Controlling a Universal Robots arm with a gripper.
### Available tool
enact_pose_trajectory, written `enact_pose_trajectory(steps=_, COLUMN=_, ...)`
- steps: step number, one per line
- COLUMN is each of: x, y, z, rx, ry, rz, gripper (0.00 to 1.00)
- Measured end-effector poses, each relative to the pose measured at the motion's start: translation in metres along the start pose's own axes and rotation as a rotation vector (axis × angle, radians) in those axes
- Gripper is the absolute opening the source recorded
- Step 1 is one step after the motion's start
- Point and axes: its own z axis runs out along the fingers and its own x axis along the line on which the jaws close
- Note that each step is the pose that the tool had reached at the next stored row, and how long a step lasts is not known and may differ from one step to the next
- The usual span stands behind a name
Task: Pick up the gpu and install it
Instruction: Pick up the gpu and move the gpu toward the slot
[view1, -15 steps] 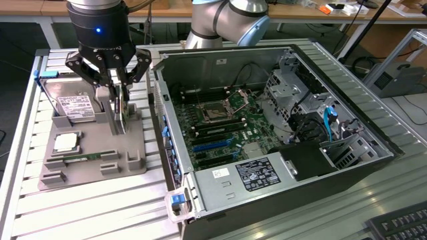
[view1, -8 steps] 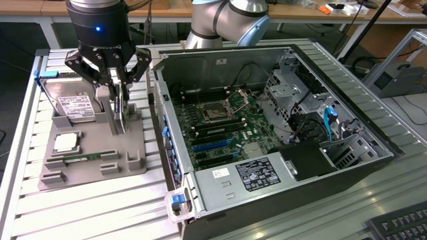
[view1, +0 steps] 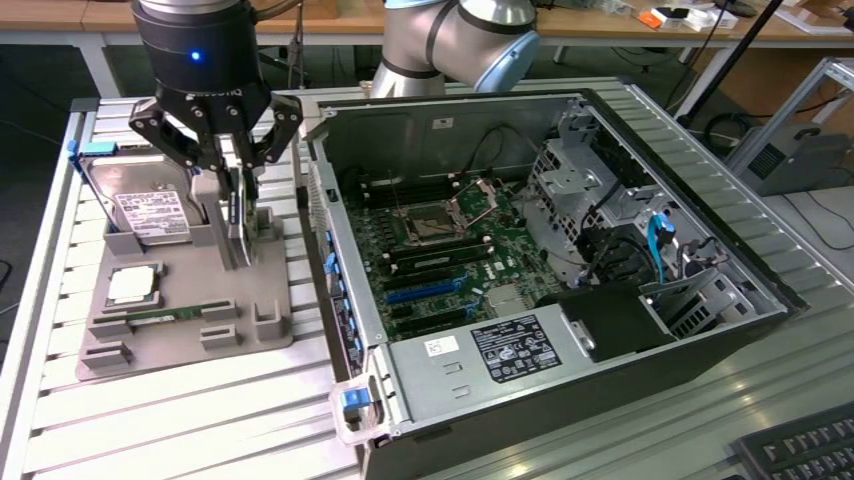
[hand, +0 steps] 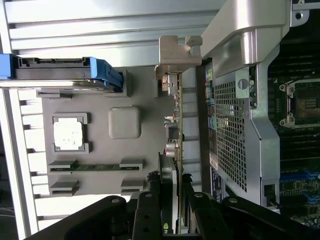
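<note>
The gpu (view1: 238, 225) (hand: 177, 142), a thin green card seen edge-on, is clasped upright by the gripper (view1: 230, 175) (hand: 172, 202) at the grey tray (view1: 174, 335). Print on the hard drive (view1: 147, 212) label cannot be read.

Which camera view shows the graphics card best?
The wrist view: the graphics card stands upright in the gray tray, held by the gripper. It shows the card's whole length from above.

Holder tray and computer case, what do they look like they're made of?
Holder tray: probably plastic, matte gray, with blocky molded-looking slots. Computer case: apparently bare sheet metal, dull silver-gray, with folded edges and a perforated panel.
</note>
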Motion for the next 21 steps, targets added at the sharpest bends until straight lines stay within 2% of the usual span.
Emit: enact_pose_trajectory(steps=21, x=-0.0002, y=-0.0002, z=-0.0051, rx=0.0, ry=0.0, rz=0.0, gripper=0.27)
